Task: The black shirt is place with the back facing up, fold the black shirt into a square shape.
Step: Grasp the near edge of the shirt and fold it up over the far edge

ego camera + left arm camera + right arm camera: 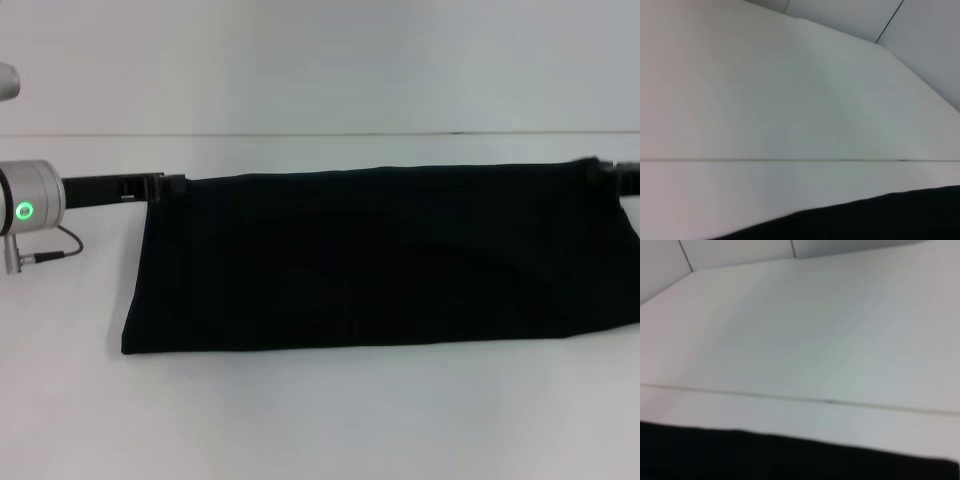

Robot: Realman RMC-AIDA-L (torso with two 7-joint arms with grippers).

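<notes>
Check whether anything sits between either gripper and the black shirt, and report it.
Nothing visible stands between them. In the head view the left gripper meets the far left corner of the black shirt, and the right gripper meets its far right corner. Around the shirt only the bare white table shows.

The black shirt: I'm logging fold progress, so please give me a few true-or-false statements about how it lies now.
1. The black shirt lies as a wide band across the white table. True.
2. White lettering shows on its upper side. False: only plain black cloth shows.
3. The left end effector is at the shirt's far left corner. True.
4. The right end effector hovers over the shirt's middle. False: it is at the far right corner.
</notes>
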